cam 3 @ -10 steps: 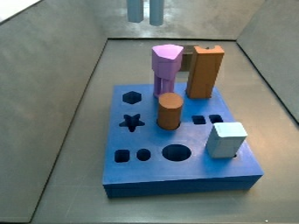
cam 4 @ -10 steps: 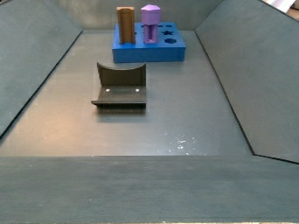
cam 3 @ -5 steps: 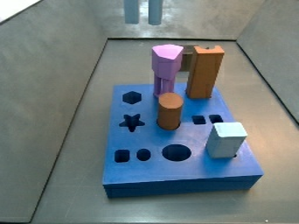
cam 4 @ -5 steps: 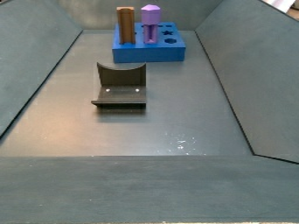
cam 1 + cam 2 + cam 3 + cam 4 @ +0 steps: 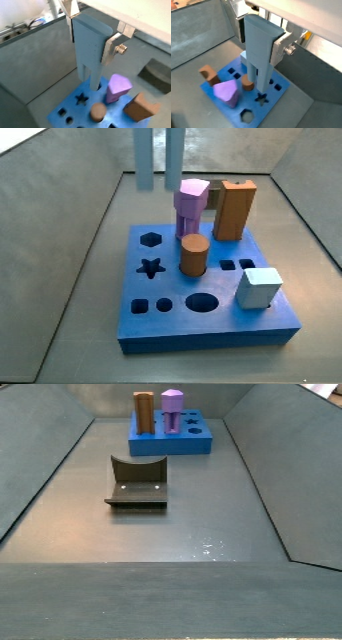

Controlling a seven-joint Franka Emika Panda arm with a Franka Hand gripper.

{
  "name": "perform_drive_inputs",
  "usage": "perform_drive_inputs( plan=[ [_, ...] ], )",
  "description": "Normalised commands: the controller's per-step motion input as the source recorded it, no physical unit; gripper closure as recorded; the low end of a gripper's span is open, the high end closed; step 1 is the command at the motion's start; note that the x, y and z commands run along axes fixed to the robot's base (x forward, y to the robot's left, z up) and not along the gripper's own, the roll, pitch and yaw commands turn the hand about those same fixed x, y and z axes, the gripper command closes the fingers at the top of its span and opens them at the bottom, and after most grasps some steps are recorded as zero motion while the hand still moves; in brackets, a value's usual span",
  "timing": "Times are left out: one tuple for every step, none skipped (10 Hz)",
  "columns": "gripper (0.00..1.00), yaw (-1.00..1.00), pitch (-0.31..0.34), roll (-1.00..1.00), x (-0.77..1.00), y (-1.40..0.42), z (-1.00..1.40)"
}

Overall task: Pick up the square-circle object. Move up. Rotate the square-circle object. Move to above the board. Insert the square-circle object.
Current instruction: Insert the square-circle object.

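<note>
My gripper [image 5: 90, 31] is shut on the square-circle object [image 5: 90, 50], a tall pale blue-grey piece. It hangs upright between the silver fingers [image 5: 112, 46], also in the other wrist view [image 5: 261, 55]. It hangs above the blue board [image 5: 67, 107], over the part around the star hole [image 5: 81, 98]. In a side view only its two posts [image 5: 144, 153] show, coming down from the top edge above the board [image 5: 267, 323]. The gripper itself is out of view there. In the far side view the board [image 5: 187, 444] shows, but neither gripper nor object.
On the board stand a lilac pentagonal prism [image 5: 191, 208], an orange-brown block [image 5: 235, 210], a brown cylinder [image 5: 194, 255] and a white cube [image 5: 261, 288]. The dark fixture [image 5: 138, 484] stands on the grey floor mid-bin. Sloped grey walls ring the floor.
The two posts of the square-circle object have come lower in the side view, now reaching down near the top of the lilac prism. Nothing on the board has moved.
</note>
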Motion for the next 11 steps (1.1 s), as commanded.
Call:
perform_drive_inputs(
  plan=[
    [1.00,0.37,-0.096,0.00,-0.11,-0.75,-0.47],
    [1.00,0.34,-0.114,0.01,-0.12,-0.58,-0.66],
    [1.00,0.31,-0.110,0.04,-0.11,-0.55,-0.79],
    [1.00,0.27,-0.069,0.06,0.00,-0.53,-0.80],
    [1.00,0.27,-0.083,0.07,0.00,-0.45,-0.75],
    [1.00,0.36,-0.099,0.14,-0.08,-0.32,-0.64],
    [1.00,0.30,-0.079,0.15,-0.09,-0.23,-0.58],
    [1.00,0.23,-0.079,0.13,-0.04,-0.22,-0.60],
    [1.00,0.08,-0.073,0.10,0.00,-0.19,-0.60],
    [1.00,0.00,-0.031,0.06,0.00,-0.11,-0.46],
    [1.00,-0.15,0.000,0.11,0.01,-0.05,-0.29]
  ],
)
